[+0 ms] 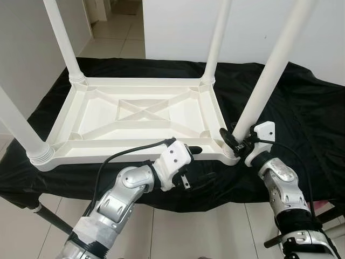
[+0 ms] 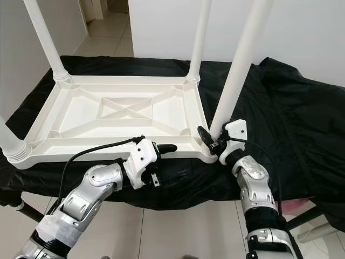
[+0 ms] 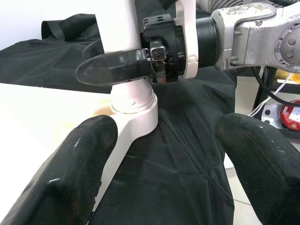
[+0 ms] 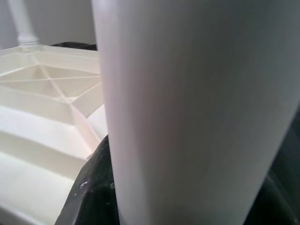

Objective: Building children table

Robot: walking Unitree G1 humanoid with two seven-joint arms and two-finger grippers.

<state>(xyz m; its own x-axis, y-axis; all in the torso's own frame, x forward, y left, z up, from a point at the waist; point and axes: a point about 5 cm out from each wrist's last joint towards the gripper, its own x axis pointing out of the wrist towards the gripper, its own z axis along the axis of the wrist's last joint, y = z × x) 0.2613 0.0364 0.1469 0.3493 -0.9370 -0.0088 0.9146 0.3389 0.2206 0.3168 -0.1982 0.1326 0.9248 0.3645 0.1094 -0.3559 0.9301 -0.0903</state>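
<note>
A white plastic children's table lay upside down on a black cloth that covered a raised surface, with a tiled floor below and pale walls behind. Its ribbed underside faced up, crossed by diagonal braces, and four white legs stood up from its corners. The near right leg rose at a slight tilt from its socket at the corner nearest the robot's right side.

The right gripper was at the base of that leg, just above the socket. Its black fingers sat on either side of the leg and pinched it; in the left wrist view one finger lay across the front of the white tube. In the right wrist view the leg took up most of the frame, very close to the camera.

The left gripper was at the near long edge of the table, just beside the same corner. Its two fingers were spread wide apart, one touching or nearly touching the table's rim and the other lower, over the cloth. Nothing was held between them
</note>
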